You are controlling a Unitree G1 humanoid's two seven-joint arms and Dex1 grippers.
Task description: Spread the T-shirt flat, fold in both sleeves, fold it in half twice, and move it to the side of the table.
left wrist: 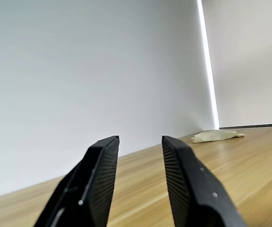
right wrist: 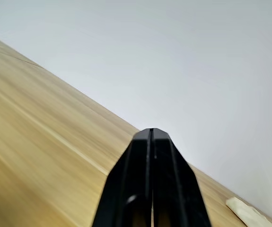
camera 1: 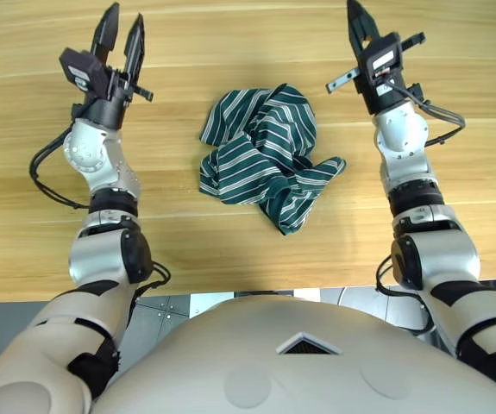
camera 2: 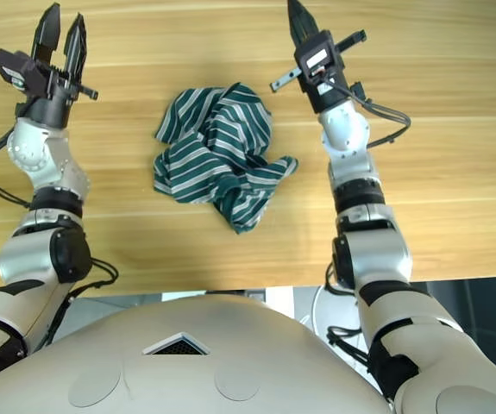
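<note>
**Green striped T-shirt in a heap, both claws clear of it**

Wood table (camera 1: 455,216), pale grain, runs across the whole head view.

T-shirt (camera 1: 265,155): dark green with thin white stripes, crumpled into a loose mound at mid-table, between the two arms and touching neither. One lobe trails out toward the robot's right and another hangs toward the near edge. No collar, hem or sleeve can be told apart in the bundle.

Handling, as a judgement: light, limp knit cloth with no stiffness. It should drape and follow wherever it is pulled, slide easily on smooth wood, and bunch again if dragged from one point only. Nothing fragile. Best hold is likely a pinch on an outer edge or one of the trailing lobes, one claw per side, then lift and draw apart to open it out. A grab at the top of the mound would probably gather several layers at once.

Left claw (camera 1: 125,12): raised beyond and to the left of the shirt, fingers parted by a narrow gap, nothing between them.

Right claw (right wrist: 152,135): raised beyond and to the right, fingers pressed together, holding nothing.

Pale scrap (left wrist: 217,136): lies on the far part of the table. What it is cannot be told.
</note>
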